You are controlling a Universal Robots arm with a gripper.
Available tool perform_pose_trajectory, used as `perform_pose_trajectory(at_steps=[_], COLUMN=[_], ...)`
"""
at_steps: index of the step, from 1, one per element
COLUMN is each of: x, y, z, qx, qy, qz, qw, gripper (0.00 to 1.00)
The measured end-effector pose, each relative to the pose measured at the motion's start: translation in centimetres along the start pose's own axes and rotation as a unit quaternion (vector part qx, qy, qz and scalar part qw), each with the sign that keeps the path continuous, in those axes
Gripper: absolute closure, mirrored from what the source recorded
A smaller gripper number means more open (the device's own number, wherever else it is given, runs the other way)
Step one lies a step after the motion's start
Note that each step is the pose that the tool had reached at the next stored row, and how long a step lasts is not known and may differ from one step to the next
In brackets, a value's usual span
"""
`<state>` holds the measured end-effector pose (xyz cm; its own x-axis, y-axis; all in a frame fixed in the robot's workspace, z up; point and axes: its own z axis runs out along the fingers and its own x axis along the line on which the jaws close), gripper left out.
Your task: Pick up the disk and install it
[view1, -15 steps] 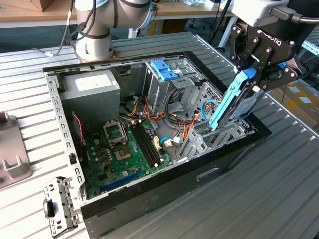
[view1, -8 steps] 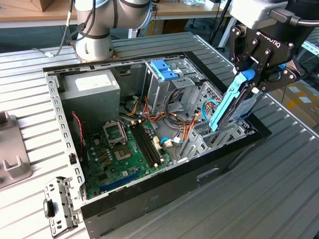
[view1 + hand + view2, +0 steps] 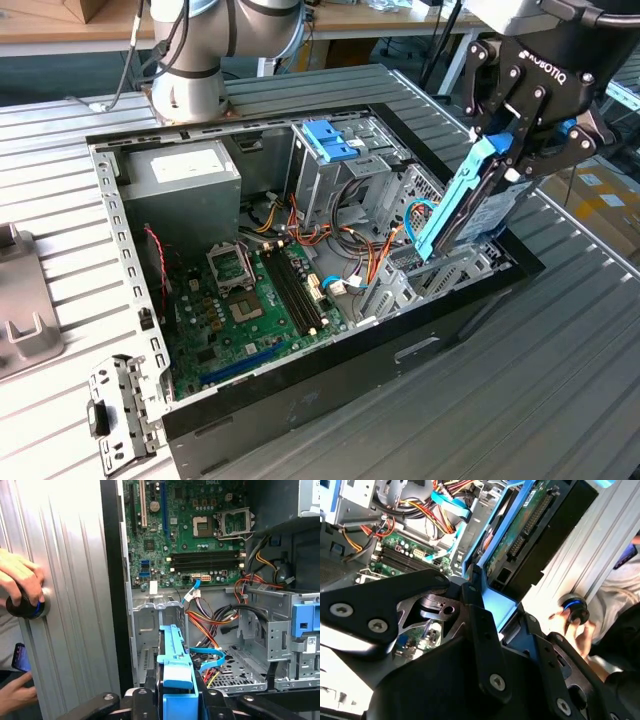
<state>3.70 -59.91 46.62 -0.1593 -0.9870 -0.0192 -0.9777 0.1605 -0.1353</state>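
The disk (image 3: 462, 205), framed by light blue rails, hangs tilted over the open computer case (image 3: 130, 260) at the exterior view's right. Its lower end sits close above a grey metal bay (image 3: 425, 275) by the case's front wall. My black gripper (image 3: 520, 150) is shut on its upper end. In the second wrist view the disk (image 3: 522, 527) shows its green circuit-board underside beyond the gripper (image 3: 487, 597). In the first wrist view the disk's blue rail (image 3: 175, 665) points into the bay from the gripper (image 3: 175, 702).
Inside the case are a motherboard (image 3: 250, 300), a grey power-supply box (image 3: 185, 175) and a drive cage topped by a blue bracket (image 3: 330, 140), with loose cables between. A person's hand (image 3: 20, 582) holds a black knob on the slatted table. A loose metal bracket (image 3: 120, 410) lies nearby.
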Motion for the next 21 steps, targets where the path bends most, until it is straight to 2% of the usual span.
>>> perform_pose_trajectory(at_steps=[3, 8, 16, 21], x=[0.03, -0.34, -0.51, -0.66], y=[0.54, 1.43, 1.98, 2.04], z=[-0.07, 0.13, 1.05, 1.23], qx=[0.0000, 0.0000, 0.0000, -0.0003], qy=[0.0001, 0.0001, 0.0001, -0.0020], qz=[0.000, 0.000, 0.000, -0.016], qw=[1.00000, 1.00000, 1.00000, 0.99986], gripper=[0.63, 0.63, 0.63, 0.63])
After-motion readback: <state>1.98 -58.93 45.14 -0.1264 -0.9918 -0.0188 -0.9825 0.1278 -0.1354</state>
